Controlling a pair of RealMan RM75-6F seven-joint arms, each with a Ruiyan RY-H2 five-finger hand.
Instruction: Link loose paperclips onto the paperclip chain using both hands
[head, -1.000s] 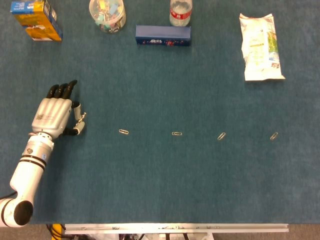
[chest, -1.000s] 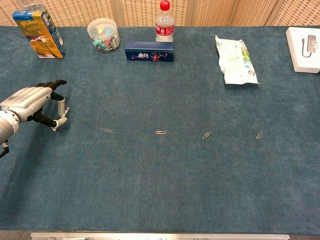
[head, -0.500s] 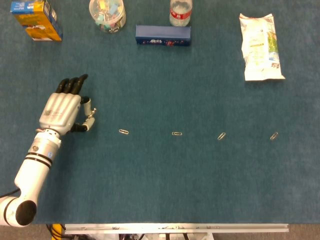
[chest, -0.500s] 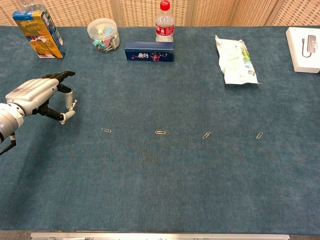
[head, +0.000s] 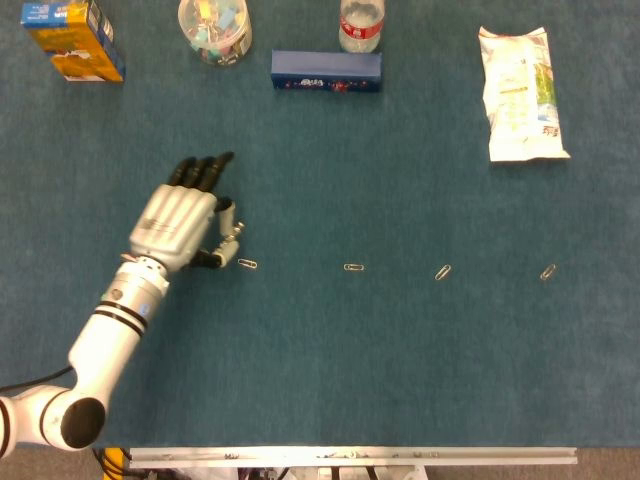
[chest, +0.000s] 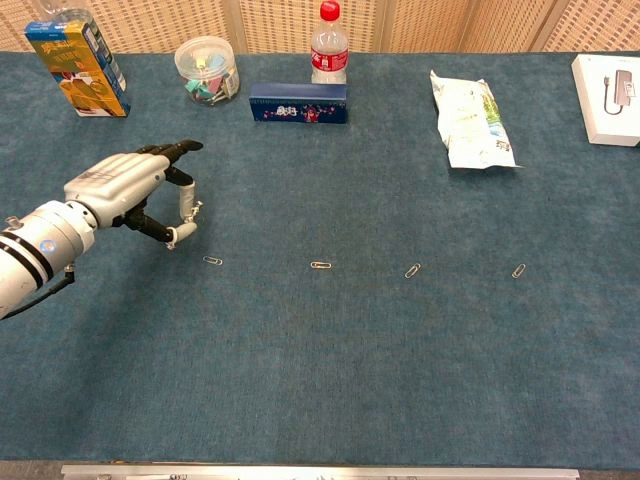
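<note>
A: Hovering my left hand (head: 185, 222) just beside the leftmost paperclip (head: 247, 264) now. Thumb and a fingertip are close together with nothing between them, so the hand is empty.

B: Right hand?

A: Neither camera shows it.

B: Where are the clips?

A: Four loose ones in a row across the blue table mat (head: 330, 360), well apart from each other: the leftmost, the second paperclip (head: 353, 267), the third paperclip (head: 442, 272), the fourth paperclip (head: 548, 271). All flat on the mat, none touching another.

B: Any chain visible?

A: None that I can make out on the table. No two clips look linked.

B: So progress?

A: My read: right at the start. Nothing joined, all four clips on the mat left to link, and the right hand has yet to come in for the two-handed threading.

B: Other stuff?

A: Along the far edge: a snack box (head: 72, 38), a clear tub of coloured clips (head: 214, 28), a water bottle (head: 361, 24), a dark blue box (head: 326, 70), a white packet (head: 522, 92). The chest view also shows a white box (chest: 608, 86) at far right.
</note>
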